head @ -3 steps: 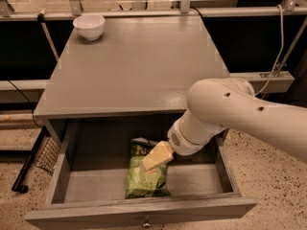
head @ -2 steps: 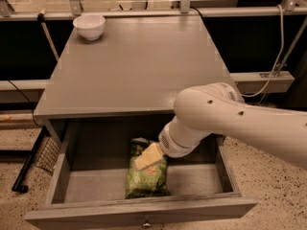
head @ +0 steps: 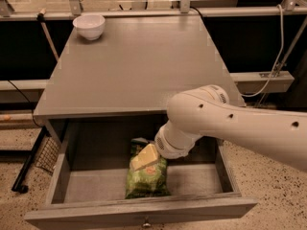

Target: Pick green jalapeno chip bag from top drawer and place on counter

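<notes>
At the bottom edge of the frame, the weathered grey front panel of the top drawer (head: 96,216) is cut off low down, so its small metal knob (head: 146,221) shows only in part. The drawer is pulled open, a shallow wooden box with flat, dull grey boards.

On its floor, near the middle, lies the green jalapeno chip bag (head: 147,178), crinkly and light green with a slight sheen. Its dark top band points toward the back of the drawer. The lettering is too small to read.

The end effector (head: 145,157), a pale yellowish wedge, sits over the bag's upper half and hides part of the front. It is spread, not closed on the bag; I cannot tell whether it touches it.

The smooth white arm (head: 230,128), rounded and dotted with small dark holes, enters from the right edge, where it is cut off. It covers the drawer's back right corner and part of the front edge of the counter (head: 134,71).

That counter is a flat, faintly glossy grey slab. A round white bowl (head: 89,26) stands at its far left corner, in the upper left of the frame.
</notes>
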{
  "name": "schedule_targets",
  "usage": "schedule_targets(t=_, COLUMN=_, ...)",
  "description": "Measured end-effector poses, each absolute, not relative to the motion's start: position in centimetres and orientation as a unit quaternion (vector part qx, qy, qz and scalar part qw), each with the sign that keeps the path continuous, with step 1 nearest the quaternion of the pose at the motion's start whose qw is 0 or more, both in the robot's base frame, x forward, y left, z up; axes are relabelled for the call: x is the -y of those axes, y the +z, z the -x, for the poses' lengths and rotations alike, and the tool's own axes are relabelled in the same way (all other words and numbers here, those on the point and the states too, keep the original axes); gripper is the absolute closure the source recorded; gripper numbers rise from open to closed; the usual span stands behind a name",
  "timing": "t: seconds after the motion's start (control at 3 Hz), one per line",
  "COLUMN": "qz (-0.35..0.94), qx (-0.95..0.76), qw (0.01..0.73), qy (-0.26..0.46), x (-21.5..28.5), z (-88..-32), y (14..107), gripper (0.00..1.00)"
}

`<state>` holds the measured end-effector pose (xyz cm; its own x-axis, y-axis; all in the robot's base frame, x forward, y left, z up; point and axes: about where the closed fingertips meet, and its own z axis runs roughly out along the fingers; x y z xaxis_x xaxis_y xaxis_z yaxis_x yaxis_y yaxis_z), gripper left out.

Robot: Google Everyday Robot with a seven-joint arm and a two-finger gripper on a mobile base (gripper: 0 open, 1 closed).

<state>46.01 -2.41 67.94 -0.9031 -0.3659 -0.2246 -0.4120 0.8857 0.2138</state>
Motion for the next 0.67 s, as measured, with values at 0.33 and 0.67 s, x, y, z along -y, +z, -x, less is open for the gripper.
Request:
schedule_targets(t=0.33, qz=0.182, qx=-0.97, qw=0.09, qy=0.132, x=2.1, z=-46.5, y=67.4, gripper=0.0)
schedule_targets(t=0.67, qz=0.152, qx=-0.976, qw=0.085, qy=0.131, x=1.5, z=-47.2, y=66.3, gripper=0.0)
